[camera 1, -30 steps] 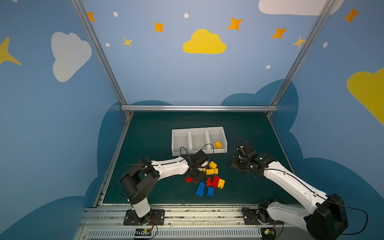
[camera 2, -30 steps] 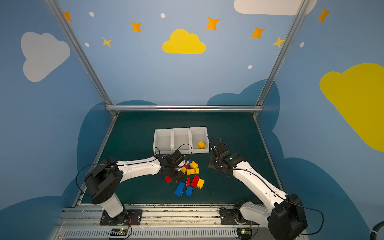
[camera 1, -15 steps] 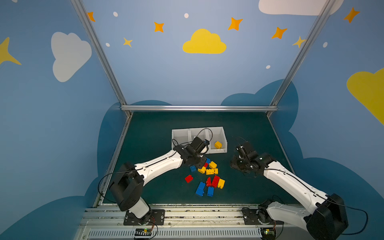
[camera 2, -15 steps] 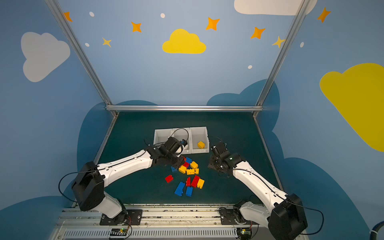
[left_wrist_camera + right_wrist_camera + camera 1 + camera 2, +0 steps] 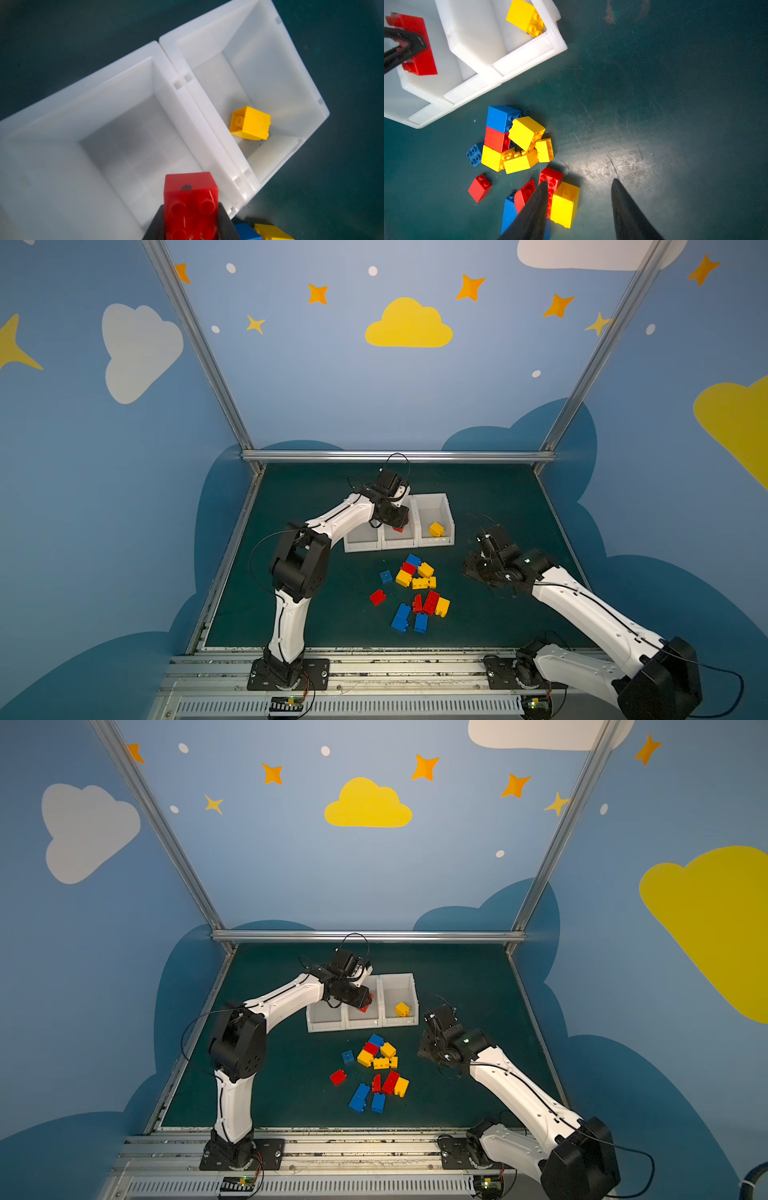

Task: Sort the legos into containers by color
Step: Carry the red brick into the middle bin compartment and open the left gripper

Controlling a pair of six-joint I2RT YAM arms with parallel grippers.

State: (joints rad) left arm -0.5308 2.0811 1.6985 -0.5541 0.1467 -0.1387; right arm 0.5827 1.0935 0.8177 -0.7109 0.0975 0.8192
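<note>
The sorting has barely begun. The left gripper (image 5: 395,519) pinches a red brick (image 5: 190,199) between its jaws and holds it over the middle bin (image 5: 116,83), not yet released. The floor of that bin looks bare. One yellow brick (image 5: 250,122) lies in the right bin (image 5: 301,68). The left bin (image 5: 361,546) shows nothing inside, as far as it can be seen.

The rest are loose in a pile (image 5: 415,587) on the table (image 5: 498,614), at 6 o'clock from the bins in both top views. I count about thirteen there: red, yellow and blue mixed, several touching or leaning on one another. No blue brick is binned yet.

The right gripper (image 5: 579,182) hangs at 3 o'clock of the pile, jaws spread and holding nothing.

The left arm (image 5: 336,518) covers the far parts of the left and middle bins in both top views. The left wrist view cuts off the gripper's fingers. Bricks may lie hidden under the leaning ones, so my count is a guess.
</note>
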